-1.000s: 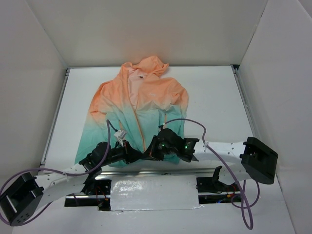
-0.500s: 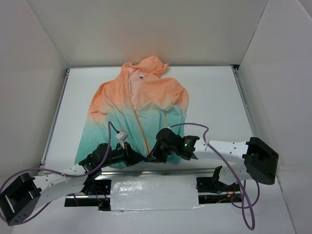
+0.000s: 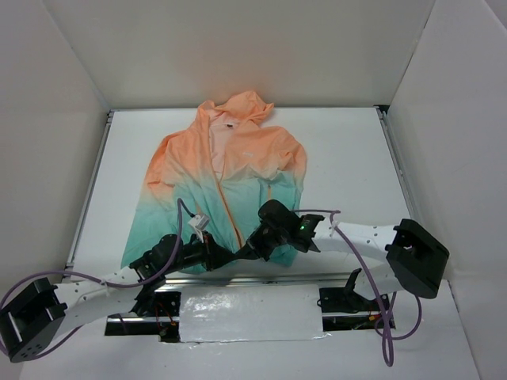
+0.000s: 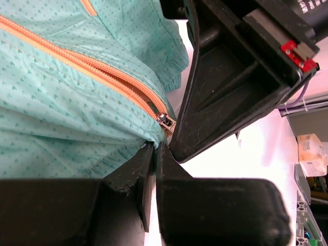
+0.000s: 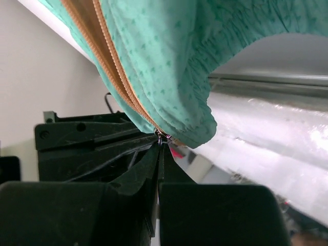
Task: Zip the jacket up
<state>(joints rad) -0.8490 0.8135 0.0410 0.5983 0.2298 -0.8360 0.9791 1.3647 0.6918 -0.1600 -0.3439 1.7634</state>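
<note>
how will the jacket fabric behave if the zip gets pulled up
Probably floppy: the jacket hem sags in a loose fold in the right wrist view, so it may bunch rather than resist. It looks thin and light, so it could slide unless the left gripper pins the hem.

Thin hooded jacket [image 3: 230,170], peach-orange up top fading to teal at btm, flat, front up, hood twd back wall [image 3: 238,47], hem at near edge of table [image 3: 348,158], orange front zip [image 3: 227,202] down ctr, metal slider [image 4: 165,119] low by hem
</note>
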